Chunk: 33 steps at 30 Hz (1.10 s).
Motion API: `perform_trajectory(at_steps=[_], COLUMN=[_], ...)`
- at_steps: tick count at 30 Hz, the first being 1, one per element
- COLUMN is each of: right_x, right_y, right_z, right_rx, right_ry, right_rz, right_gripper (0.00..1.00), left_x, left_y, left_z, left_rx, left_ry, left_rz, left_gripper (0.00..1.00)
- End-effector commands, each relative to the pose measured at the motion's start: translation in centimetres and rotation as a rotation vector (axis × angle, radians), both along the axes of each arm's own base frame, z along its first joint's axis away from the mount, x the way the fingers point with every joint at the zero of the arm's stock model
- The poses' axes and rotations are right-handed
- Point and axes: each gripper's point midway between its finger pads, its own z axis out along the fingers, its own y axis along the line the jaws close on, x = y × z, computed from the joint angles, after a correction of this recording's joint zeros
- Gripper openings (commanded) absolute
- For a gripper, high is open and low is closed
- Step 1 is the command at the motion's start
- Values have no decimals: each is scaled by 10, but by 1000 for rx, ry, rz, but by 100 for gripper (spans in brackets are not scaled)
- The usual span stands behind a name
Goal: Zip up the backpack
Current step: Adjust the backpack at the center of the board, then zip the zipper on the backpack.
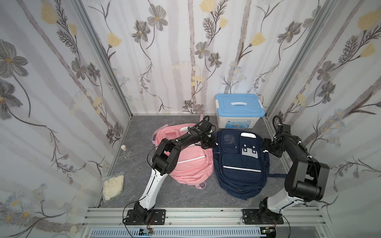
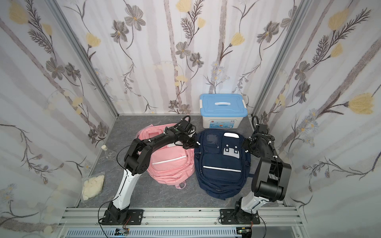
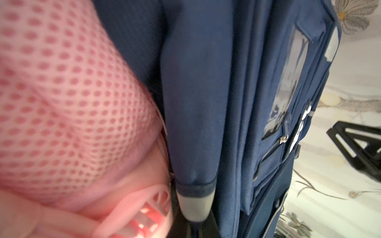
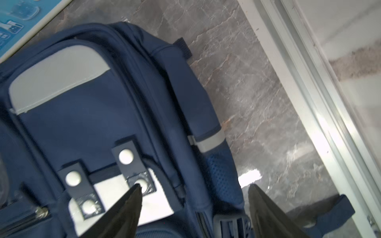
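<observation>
Bright, even light, soft shadows; glare on floor (image 4: 250,177); pink mesh (image 3: 61,92) blurred up close; top views bow at edges

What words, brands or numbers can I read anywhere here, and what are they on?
Nothing reads clearly.
Box label: a red logo and small print, too small to read in both top views and blurred in the right wrist view.
Navy backpack: no lettering visible.
Pink backpack: no lettering visible.

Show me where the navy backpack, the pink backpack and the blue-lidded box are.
navy backpack (image 1: 240,162): in a top view, on its front pocket.
pink backpack (image 1: 191,167): in a top view, on its front panel.
blue-lidded box (image 1: 240,109): in a top view, on the lid.
</observation>
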Motion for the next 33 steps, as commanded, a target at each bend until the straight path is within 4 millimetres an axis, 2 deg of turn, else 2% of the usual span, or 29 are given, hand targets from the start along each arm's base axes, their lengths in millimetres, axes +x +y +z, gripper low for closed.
perform_trajectory(at_steps=[1, 3, 6, 8, 11, 14, 16, 17, 19, 23, 27, 33], right_x=[-25, -31, -42, -52, -57, -43, -32, -27, -17, 2, -2, -7], right_y=[67, 118, 177, 201, 218, 257, 287, 296, 309, 337, 329, 333], right_z=[11, 36, 66, 73, 69, 69, 72, 72, 65, 46, 26, 24], right_rx=[178, 213, 289, 289, 287, 408, 439, 432, 427, 582, 555, 586], right_ry=[18, -45, -106, -127, -130, -152, -173, -178, -175, -177, -143, -123], right_rz=[-5, 66, 77, 78, 49, 57, 82, 90, 82, 20, -65, -93], right_gripper=[79, 77, 76, 78, 77, 74, 73, 73, 70, 63, 58, 54], left_x=[7, 5, 7, 6, 1, -7, -11, -12, -13, -15, -14, -16], left_y=[-2, -4, -6, -8, -11, -12, -13, -12, -10, -7, -5, -9], left_z=[7, 12, 19, 23, 24, 24, 25, 26, 27, 26, 29, 28], left_rx=[-31, -36, -47, -54, -58, -54, -49, -48, -40, -11, -6, -22], left_ry=[38, 35, 21, 14, 11, 11, -1, -5, -17, -44, -64, -60], left_rz=[41, 31, 28, 11, -14, -41, -59, -61, -68, -87, -84, -96], left_gripper=[0, 0, 0, 0, 0, 0, 0, 0, 0, 0, 0, 0])
